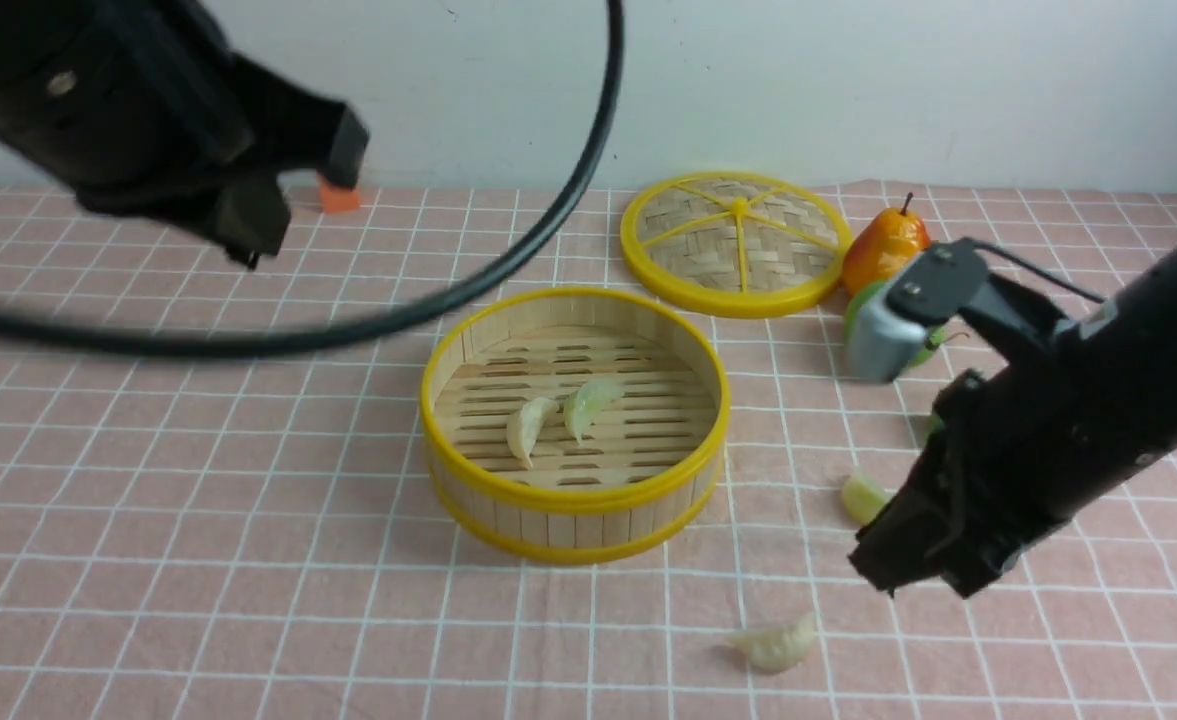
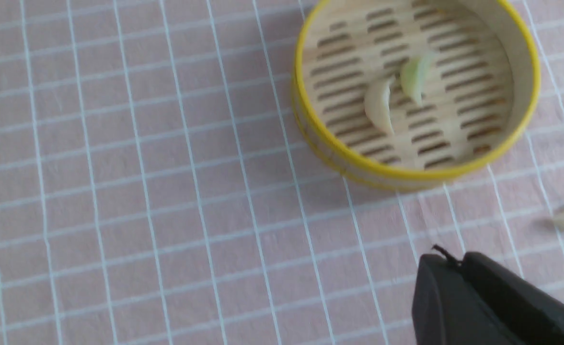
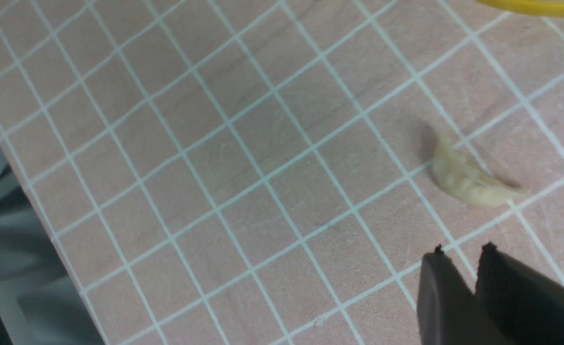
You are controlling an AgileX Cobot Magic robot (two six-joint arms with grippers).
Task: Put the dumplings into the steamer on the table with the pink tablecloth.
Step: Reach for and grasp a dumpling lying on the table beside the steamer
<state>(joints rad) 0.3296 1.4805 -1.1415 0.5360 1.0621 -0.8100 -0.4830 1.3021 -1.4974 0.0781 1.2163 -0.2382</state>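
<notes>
Evidently, left hand (image 2: 455,262) together; right hand (image 3: 463,253) slightly apart, near loose dumpling (image 3: 468,184) on pink tablecloth (image 3: 214,167).

The steamer (image 1: 575,497) stands at the middle of the bench (image 1: 148,500). In it lie an inner left dumpling (image 1: 529,428) and an inner right dumpling (image 1: 588,405), side by side and about touching. Behind it, to the right, the lid (image 1: 735,245) lies flat, with a pear (image 1: 883,248) just beside its right edge and another fruit (image 1: 860,300) in front of the pear, partly hidden. A third dumpling (image 1: 863,497) lies on the bench right of the steamer, beside the right claw (image 1: 893,580). A fourth dumpling (image 1: 776,643) lies nearer the front. A small block (image 1: 339,197) sits far back on the left.
</notes>
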